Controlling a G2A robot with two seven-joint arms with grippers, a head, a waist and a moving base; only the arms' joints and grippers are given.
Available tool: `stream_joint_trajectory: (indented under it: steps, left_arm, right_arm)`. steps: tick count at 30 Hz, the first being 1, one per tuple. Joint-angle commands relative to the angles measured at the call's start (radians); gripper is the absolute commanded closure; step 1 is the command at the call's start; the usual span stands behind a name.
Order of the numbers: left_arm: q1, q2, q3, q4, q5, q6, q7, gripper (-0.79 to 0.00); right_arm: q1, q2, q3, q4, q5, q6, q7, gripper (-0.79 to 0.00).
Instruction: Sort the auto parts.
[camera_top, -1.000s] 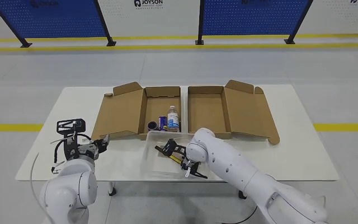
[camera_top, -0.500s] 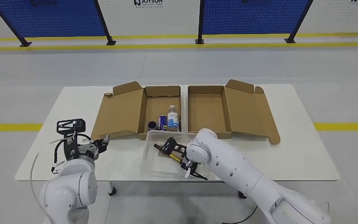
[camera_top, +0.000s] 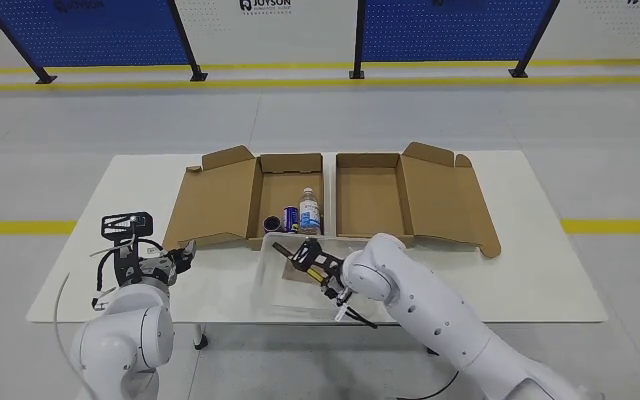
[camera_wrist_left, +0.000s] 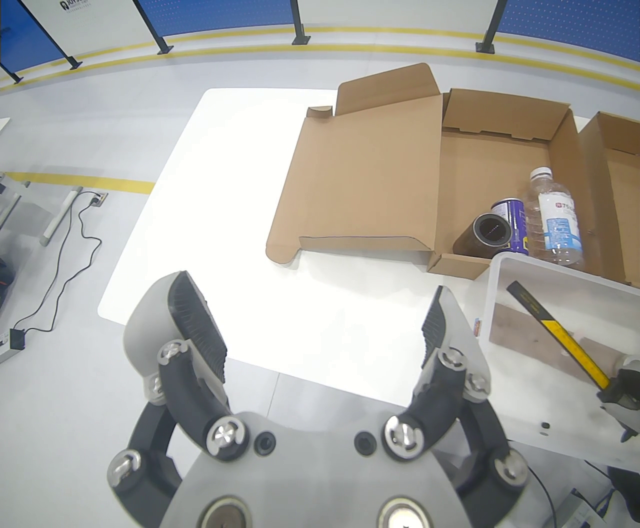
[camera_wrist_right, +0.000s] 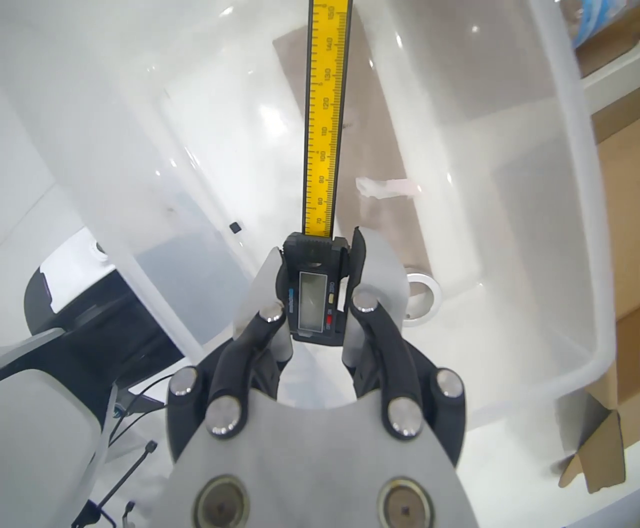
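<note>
Well to the left of the clear tub (camera_wrist_left: 487, 300), the left pincer (camera_wrist_left: 312, 295) hangs released, jaws spread wide with nothing between them, above the near left part of the tabletop (camera_wrist_left: 225, 200). Just behind the tub's left corner a cardboard box (camera_top: 290, 185) stands open, with a dark tube (camera_top: 272, 224), a can (camera_top: 290, 218) and a clear bottle (camera_top: 309, 213) lying close together at the end nearest the tub. Over the tub itself the caliper (camera_wrist_right: 322, 165) is held tilted, its yellow scale pointing toward that box, and it seems lifted off the tub's floor. The right pincer (camera_wrist_right: 316, 255) is clenched on the caliper's black display head, one finger on each side. The caliper looks stiff and fairly light, but smooth, and the long bar sticking out from the hold will likely act as a lever and try to pivot if swung fast. The small screen looks like the fragile part, so the flat sides of the head, as gripped here, seem the safest place to squeeze. Behind the tub's right side a second cardboard box (camera_top: 368, 195) stands open.
</note>
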Motion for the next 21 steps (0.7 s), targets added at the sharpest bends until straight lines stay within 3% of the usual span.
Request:
stream_joint_trajectory:
  steps: [1, 11, 21]
  left_arm:
    - [0.0, 0.0, 0.0, 0.0, 0.0, 0.0, 0.0, -0.785]
    - [0.0, 0.0, 0.0, 0.0, 0.0, 0.0, 0.0, -0.785]
    - [0.0, 0.0, 0.0, 0.0, 0.0, 0.0, 0.0, -0.785]
  right_arm:
    - [-0.028, 0.013, 0.033, -0.047, -0.012, 0.005, -0.007, 0.0]
    - [-0.156, 0.061, 0.189, -0.212, -0.055, 0.017, -0.112, 0.0]
    - [-0.236, 0.083, 0.278, -0.275, -0.062, 0.012, -0.207, 0.0]
